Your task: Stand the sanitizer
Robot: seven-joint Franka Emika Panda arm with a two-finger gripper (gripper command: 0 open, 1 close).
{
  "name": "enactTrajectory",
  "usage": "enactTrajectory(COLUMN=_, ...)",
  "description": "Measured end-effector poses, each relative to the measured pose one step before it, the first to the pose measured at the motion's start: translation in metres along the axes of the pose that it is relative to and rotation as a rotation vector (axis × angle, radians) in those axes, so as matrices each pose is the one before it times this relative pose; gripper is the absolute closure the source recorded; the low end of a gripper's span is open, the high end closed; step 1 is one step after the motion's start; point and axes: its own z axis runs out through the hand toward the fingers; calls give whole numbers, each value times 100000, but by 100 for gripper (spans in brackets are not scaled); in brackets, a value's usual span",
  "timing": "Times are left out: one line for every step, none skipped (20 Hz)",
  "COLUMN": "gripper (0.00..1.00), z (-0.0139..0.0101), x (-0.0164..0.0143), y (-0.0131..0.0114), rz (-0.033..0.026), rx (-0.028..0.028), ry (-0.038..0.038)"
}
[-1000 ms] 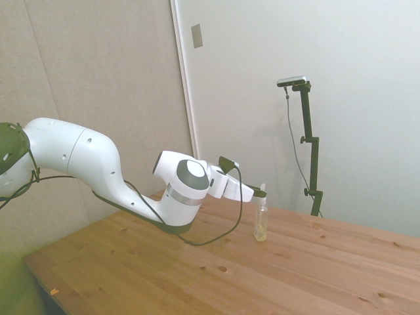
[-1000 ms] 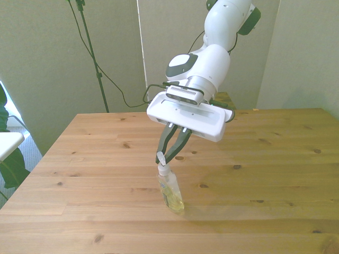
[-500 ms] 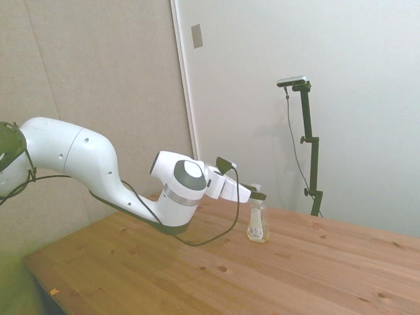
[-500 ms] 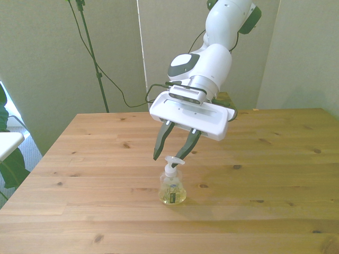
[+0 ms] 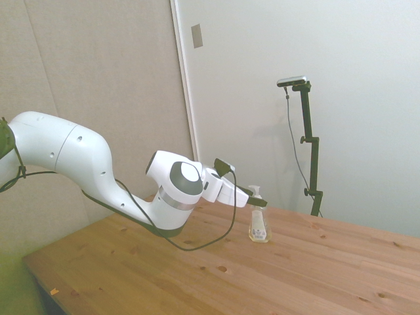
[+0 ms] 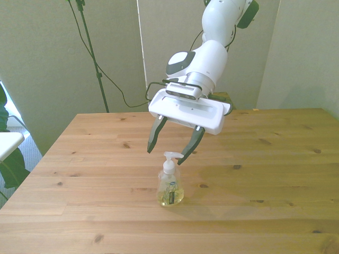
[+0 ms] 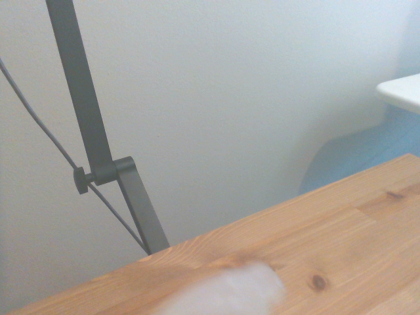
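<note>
The sanitizer (image 6: 170,186) stands upright on the wooden table (image 6: 275,164), a small clear bottle of pale yellowish liquid with a white pump top and a labelled front. It also shows upright in the side view as the sanitizer (image 5: 258,225). My gripper (image 6: 169,150) is open just behind the pump, its dark fingers spread to either side of the nozzle and not touching it. In the side view my gripper (image 5: 257,201) reaches from the left to the bottle's top. A white blur (image 7: 226,290) fills the near edge of the wrist view.
The table's far edge (image 7: 275,216) runs in front of a pale wall. A green plant (image 6: 9,164) and a white surface (image 6: 8,143) stand beyond the table at the front view's left.
The fingers have let go of the pump top and spread wide. The sanitizer went from tilted to upright on the table. The hand has drawn back a little.
</note>
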Motion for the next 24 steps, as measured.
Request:
enactTrajectory(gripper=0, z=-141, x=103, y=-110, rz=61, rx=307, ry=-281)
enactTrajectory(gripper=0, z=-105, x=13, y=-107, rz=-95, rx=178, ry=-263)
enactTrajectory(gripper=0, z=-87, x=-88, y=-94, rz=-292, rx=-29, ry=-407)
enactTrajectory(gripper=0, z=-76, x=-190, y=-94, rz=-537, rx=-362, ry=-534)
enactTrajectory(gripper=0, z=-117, x=-290, y=-116, rz=-796, rx=-754, ry=-897)
enactTrajectory(gripper=0, z=-177, x=-385, y=-172, rz=-744, rx=-976, ry=-1261)
enactTrajectory(gripper=0, z=-237, x=-366, y=-196, rz=-833, rx=-1118, ry=-1544)
enactTrajectory(gripper=0, z=-317, x=-359, y=-212, rz=-913, rx=-1197, ry=-1970)
enactTrajectory(gripper=0, z=-368, x=-264, y=-223, rz=-1246, rx=-1118, ry=-2067)
enactTrajectory(gripper=0, z=-457, x=-167, y=-170, rz=-1219, rx=-1042, ry=-2301)
enactTrajectory(gripper=0, z=-524, x=-53, y=-105, rz=-1053, rx=-800, ry=-2299)
enactTrajectory(gripper=0, z=-519, x=32, y=55, rz=-1061, rx=-928, ry=-2311)
enactTrajectory(gripper=0, z=-575, x=41, y=102, rz=-911, rx=-962, ry=-2617)
enactTrajectory(gripper=0, z=-523, x=-75, y=218, rz=-1231, rx=-1485, ry=-2968)
enactTrajectory(gripper=0, z=-592, x=-215, y=243, rz=-1457, rx=-1626, ry=-3572)
enactTrajectory(gripper=0, z=-577, x=-309, y=256, rz=-1411, rx=-1653, ry=-3649)
enactTrajectory(gripper=0, z=-535, x=-274, y=240, rz=-1463, rx=-1524, ry=-3682)
enactTrajectory(gripper=0, z=-505, x=-157, y=171, rz=-1617, rx=-1324, ry=-3570)
enactTrajectory(gripper=0, z=-544, x=-68, y=53, rz=-1647, rx=-1395, ry=-3338)
enactTrajectory(gripper=0, z=-479, x=276, y=153, rz=-1571, rx=-1190, ry=-2679)
enactTrajectory(gripper=0, z=-328, x=312, y=310, rz=-1590, rx=-1046, ry=-2318)
enactTrajectory(gripper=0, z=-275, x=68, y=369, rz=-1624, rx=-1134, ry=-2540)
enactTrajectory(gripper=0, z=-209, x=162, y=503, rz=-1427, rx=-1179, ry=-1820)
enactTrajectory(gripper=0, z=-189, x=91, y=627, rz=-1752, rx=-1435, ry=-1772)
